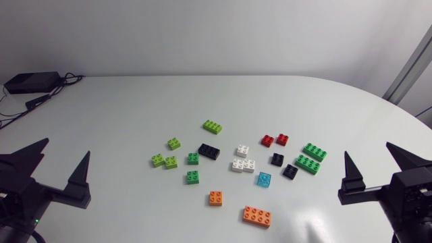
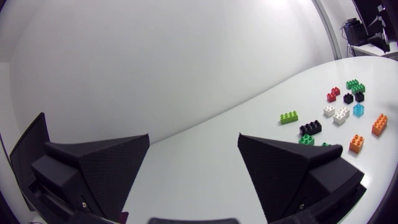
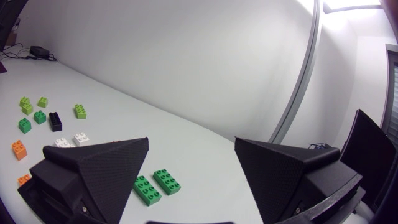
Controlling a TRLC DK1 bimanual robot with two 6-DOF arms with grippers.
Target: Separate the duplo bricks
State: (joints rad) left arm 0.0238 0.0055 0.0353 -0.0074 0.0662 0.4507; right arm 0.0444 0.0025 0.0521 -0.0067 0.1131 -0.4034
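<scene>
Several duplo bricks lie scattered at the table's middle. Among them are a lime brick point(image 1: 213, 126), a black one point(image 1: 208, 151), white ones point(image 1: 243, 165), two red ones point(image 1: 275, 140), two long green ones point(image 1: 311, 157), a blue one point(image 1: 264, 179) and orange ones point(image 1: 257, 215). My left gripper point(image 1: 64, 150) stands open at the near left, well clear of the bricks. My right gripper point(image 1: 369, 150) is open at the near right, a short way from the green pair. The left wrist view has the open left gripper point(image 2: 193, 137) with the bricks point(image 2: 310, 128) off to one side. The open right gripper point(image 3: 191, 140) has the green bricks point(image 3: 157, 185) just beside one finger.
A black box with cables point(image 1: 30, 82) sits at the table's far left corner. Bare white tabletop point(image 1: 121, 115) surrounds the cluster of bricks on every side.
</scene>
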